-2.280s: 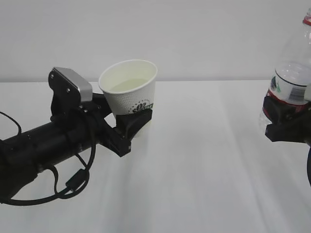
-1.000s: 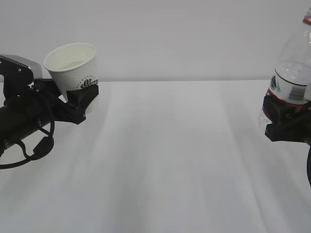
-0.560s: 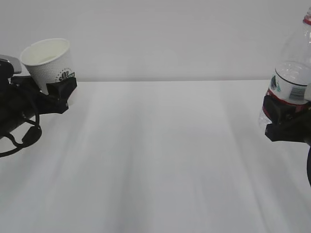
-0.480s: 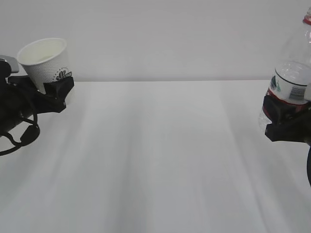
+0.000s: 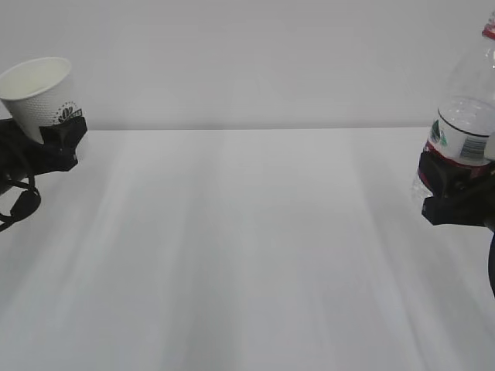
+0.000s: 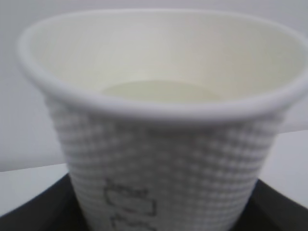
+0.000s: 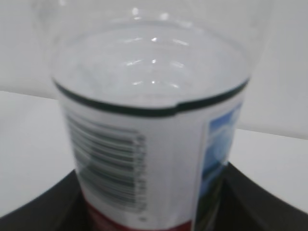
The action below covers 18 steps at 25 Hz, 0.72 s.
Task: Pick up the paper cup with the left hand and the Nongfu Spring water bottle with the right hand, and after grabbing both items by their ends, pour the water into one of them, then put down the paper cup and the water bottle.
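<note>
Between my left gripper's (image 5: 54, 143) jaws I am holding the cup (image 5: 35, 89) by its base, upright above the counter (image 5: 247, 247); my right gripper (image 5: 456, 193) is clamping the bottle (image 5: 468, 108) low down, upright, well apart rightward.

Left hand (image 5: 58, 143): black, blocky, looped black cable. Right hand (image 5: 456, 193): black, angular.

a plain white table (image 5: 255, 255) fills the exterior view from 9 o'clock to 3 o'clock and down to 6 o'clock, its far edge meeting a pale wall (image 5: 255, 62) toward 12 o'clock. faint soft streaks of shading cross its surface.
</note>
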Motion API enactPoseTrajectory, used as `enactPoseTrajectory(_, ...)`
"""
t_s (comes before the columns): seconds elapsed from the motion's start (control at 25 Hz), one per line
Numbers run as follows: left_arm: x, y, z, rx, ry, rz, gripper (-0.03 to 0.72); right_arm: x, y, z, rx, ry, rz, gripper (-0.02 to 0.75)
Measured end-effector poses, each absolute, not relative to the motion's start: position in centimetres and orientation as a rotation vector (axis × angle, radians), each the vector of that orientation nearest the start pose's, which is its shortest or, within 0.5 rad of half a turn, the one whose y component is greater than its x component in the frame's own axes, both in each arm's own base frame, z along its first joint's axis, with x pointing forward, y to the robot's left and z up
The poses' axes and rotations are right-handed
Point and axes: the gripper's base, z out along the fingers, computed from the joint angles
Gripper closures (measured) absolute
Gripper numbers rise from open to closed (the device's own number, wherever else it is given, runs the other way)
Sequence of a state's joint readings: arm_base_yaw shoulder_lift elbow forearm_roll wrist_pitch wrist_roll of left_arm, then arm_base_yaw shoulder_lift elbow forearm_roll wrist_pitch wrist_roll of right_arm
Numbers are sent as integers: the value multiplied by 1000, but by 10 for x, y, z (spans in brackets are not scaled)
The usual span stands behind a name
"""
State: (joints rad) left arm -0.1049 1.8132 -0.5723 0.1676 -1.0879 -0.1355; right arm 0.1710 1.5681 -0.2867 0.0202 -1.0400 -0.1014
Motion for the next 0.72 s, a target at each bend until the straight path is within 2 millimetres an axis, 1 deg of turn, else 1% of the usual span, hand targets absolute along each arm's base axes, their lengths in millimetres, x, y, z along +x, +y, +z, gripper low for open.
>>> enactPoseTrajectory(0.24,315,-31,161,113,1642,-206,181,237,39,167,-212,1708,44,293)
enactPoseTrajectory(0.52,316,-24,160,81,1644,-186,181,237,39,168,-211,1696,44,295)
enactPoseTrajectory(0.64,317,-23,156,62,1646,-182,181,237,39,168,-211,1696,44,295)
enactPoseTrajectory(0.72,318,-22,149,58,1669,-182,181,237,39,168,-211,1696,44,295)
